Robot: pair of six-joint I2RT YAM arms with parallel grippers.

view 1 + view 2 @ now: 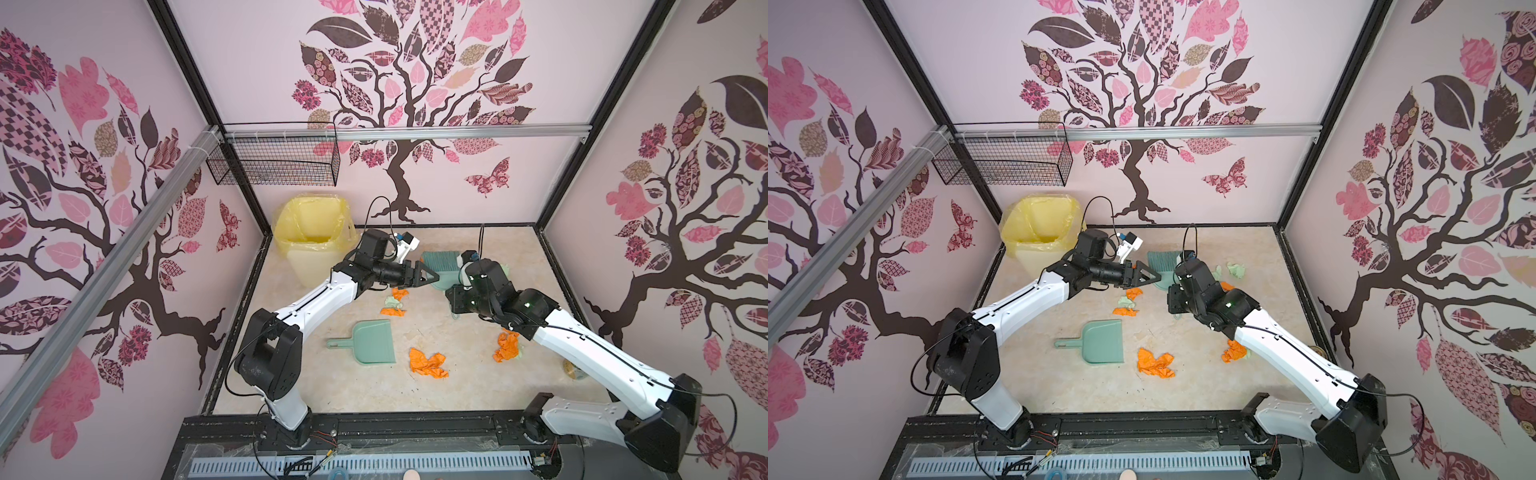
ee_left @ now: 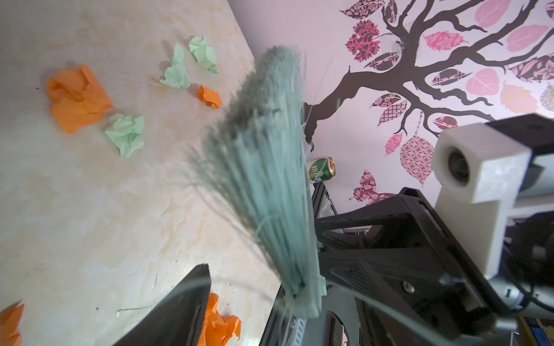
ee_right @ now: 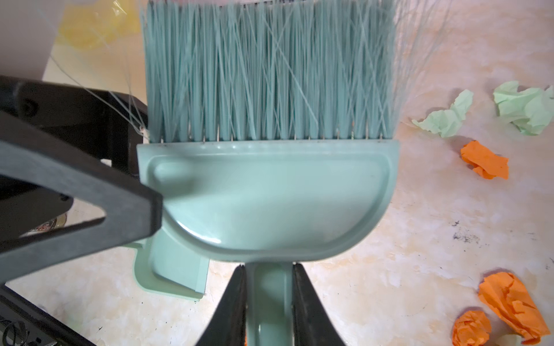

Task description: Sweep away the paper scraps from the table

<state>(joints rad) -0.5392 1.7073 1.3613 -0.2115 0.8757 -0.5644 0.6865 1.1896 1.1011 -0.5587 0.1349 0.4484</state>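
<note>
paper scraps [image 1: 1156, 362], roughly nine, one dustpan [image 1: 1104, 340], one brush [image 3: 269, 194]

bright, even, diffuse light, only faint soft shadows beside paper scraps [image 2: 78, 97]. both top views bow hard at edges. left wrist view: brush [image 2: 266, 167] blurred; right wrist sharper.

Lab robot cell: tree-patterned walls [image 1: 582, 62] around table [image 1: 374, 390]; aluminium rail [image 1: 415, 132]
</note>
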